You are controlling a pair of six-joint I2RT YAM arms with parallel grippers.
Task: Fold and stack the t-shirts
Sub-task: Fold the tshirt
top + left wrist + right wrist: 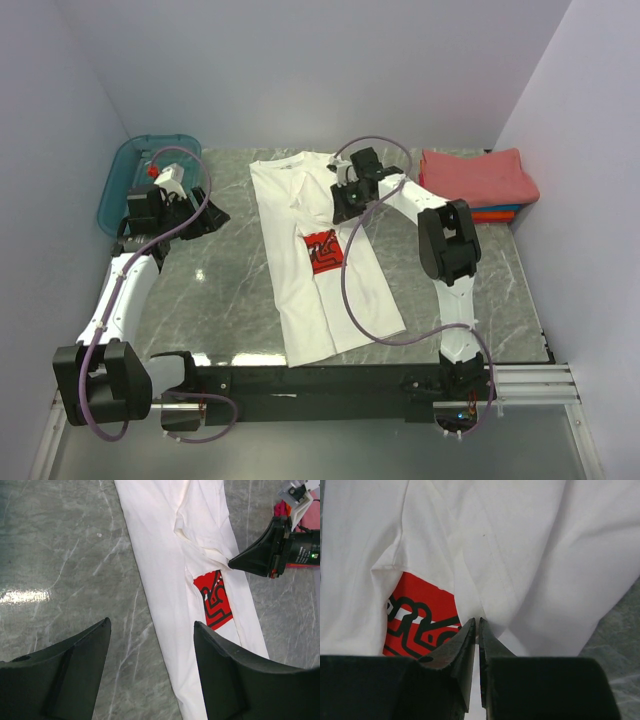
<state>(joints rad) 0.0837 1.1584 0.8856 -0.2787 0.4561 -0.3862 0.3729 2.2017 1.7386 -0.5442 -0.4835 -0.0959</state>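
Your right gripper pinches a fold of the white tee, jaws nearly closed, beside its red print. Your left gripper hangs wide open, empty, left of it.

Robot lab cell, plain white walls, marble-patterned table

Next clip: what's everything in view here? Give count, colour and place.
white tee: one, white with red chest print, lengthwise mid-table, partly folded
folded tees: one stack, coral-red on top, orange and blue beneath, far right corner
bin: one, teal, far left corner
table: one, grey marble
left gripper: one, black, open, at the table's left side
right gripper: one, black, shut on the white tee beside the print
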